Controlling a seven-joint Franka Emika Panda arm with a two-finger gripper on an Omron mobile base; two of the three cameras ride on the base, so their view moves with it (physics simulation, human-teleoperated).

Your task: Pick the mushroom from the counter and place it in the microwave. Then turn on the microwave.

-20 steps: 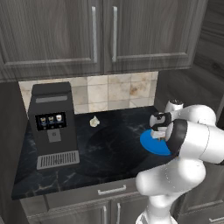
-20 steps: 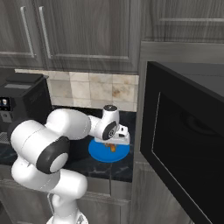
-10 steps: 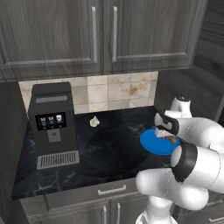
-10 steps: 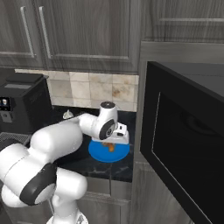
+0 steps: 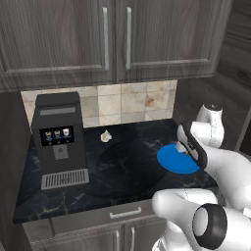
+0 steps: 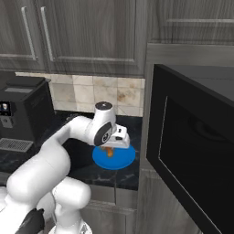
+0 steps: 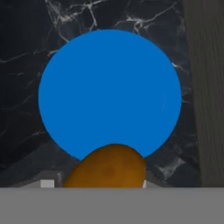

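Right base view, left to right: the coffee machine (image 6: 23, 112) stands at the far left of the worktop (image 6: 82, 161). The arm reaches over a blue plate (image 6: 114, 157), and the open microwave (image 6: 192, 151) fills the right.

The mushroom (image 6: 109, 151) hangs just under the hand, above the plate and apart from it. In the hand view it bulges at the bottom between the finger tips, so the jaws stand narrowed on it.

It looks light and soft, with a rounded, smooth cap that could squirt out under a hard squeeze. A gentle hold across the widest part of the cap seems best. How deep it sits in the jaws cannot be told.

In the left base view, the worktop left of the plate (image 5: 177, 159) is bare as far as the garlic lump (image 5: 105, 136), so there is open room that way. To the right, the plate lies near the microwave's surround. The swung-out door (image 6: 183, 164) juts toward the robot, so the carry probably has to lift and go round that edge.
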